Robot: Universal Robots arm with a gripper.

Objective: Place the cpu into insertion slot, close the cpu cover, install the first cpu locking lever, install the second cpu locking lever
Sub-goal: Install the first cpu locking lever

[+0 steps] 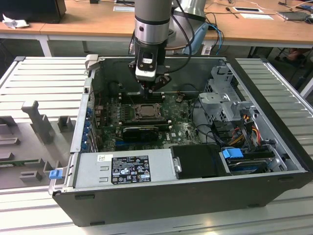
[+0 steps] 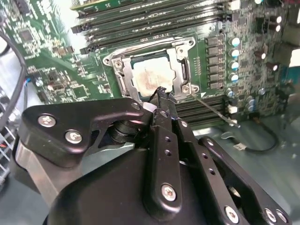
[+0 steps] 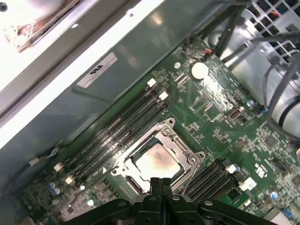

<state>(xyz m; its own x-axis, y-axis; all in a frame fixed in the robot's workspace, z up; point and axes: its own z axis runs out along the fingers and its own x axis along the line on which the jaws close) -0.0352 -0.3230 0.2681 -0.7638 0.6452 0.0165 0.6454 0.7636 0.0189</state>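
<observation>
One cpu seated, one cover down: lever stage in hand.
Count: one cpu [image 2: 149,77], lying flat in the one insertion slot [image 2: 118,70] on the board inside the open computer case [image 1: 161,200]; one cpu cover [image 2: 180,63], flat over it and framing it. One pincer [image 2: 161,93], fingers together with nothing between them, tip just beside the slot's edge. One thin lever rod [image 2: 213,108] juts free beside the slot; a second I cannot make out with certainty. My judgement: the first locking lever is in hand, and it calls for a steady push on that slim rod without slipping onto the board.
</observation>
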